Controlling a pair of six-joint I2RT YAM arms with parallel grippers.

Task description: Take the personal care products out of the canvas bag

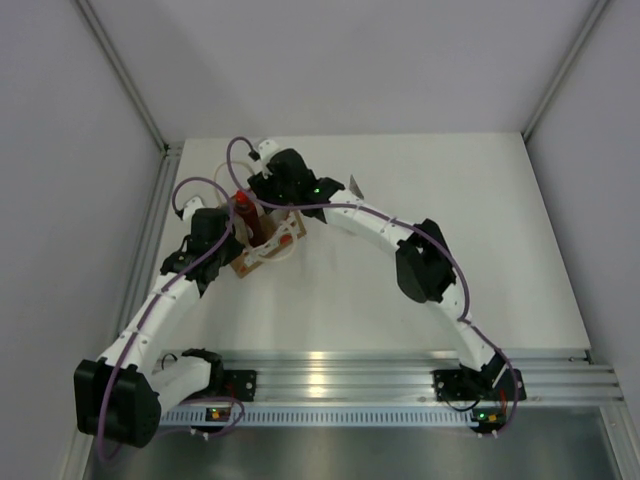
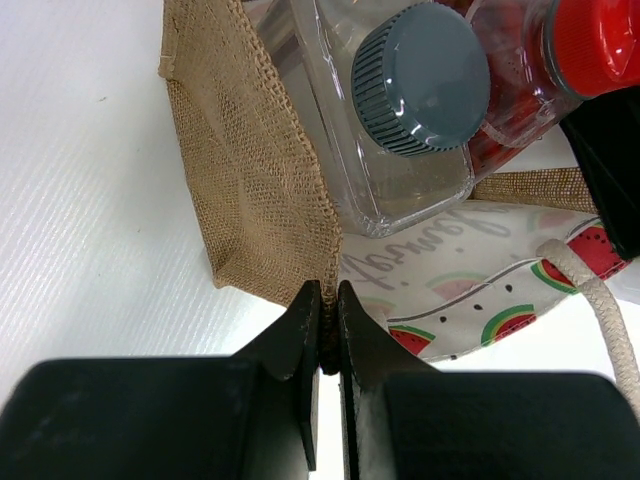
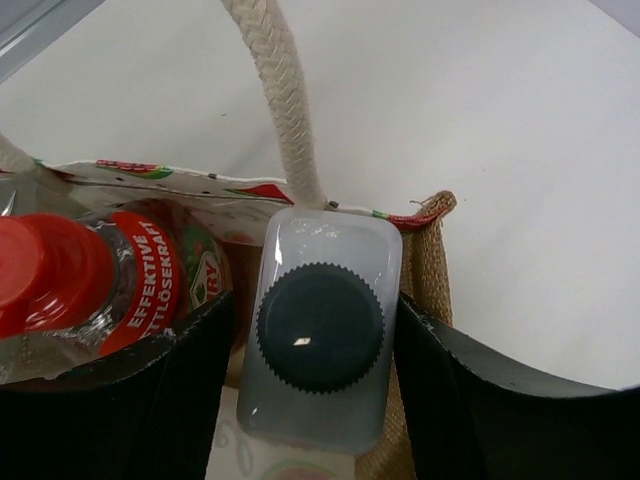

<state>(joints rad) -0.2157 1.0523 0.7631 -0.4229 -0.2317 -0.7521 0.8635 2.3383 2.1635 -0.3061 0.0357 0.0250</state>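
The canvas bag [image 1: 268, 250] stands at the table's back left; its tan weave [image 2: 250, 180] and watermelon-print lining show in the left wrist view. My left gripper [image 2: 330, 292] is shut on the bag's corner edge. My right gripper [image 3: 315, 300] reaches into the bag from above, its fingers against both sides of the pale bottle with grey cap [image 3: 320, 325], not the clear one in the left wrist view [image 2: 420, 80]. The red bottle [image 3: 60, 270] stands beside it in the bag and sticks up [image 1: 244, 210]. The white tube and the white bottle are not visible.
A white rope handle [image 3: 280, 90] loops up behind the pale bottle; another lies at the bag's side [image 2: 600, 300]. A small pale object [image 1: 352, 186] shows behind the right arm. Grey walls and metal rails bound the white table [image 1: 450, 200] at left, back and right.
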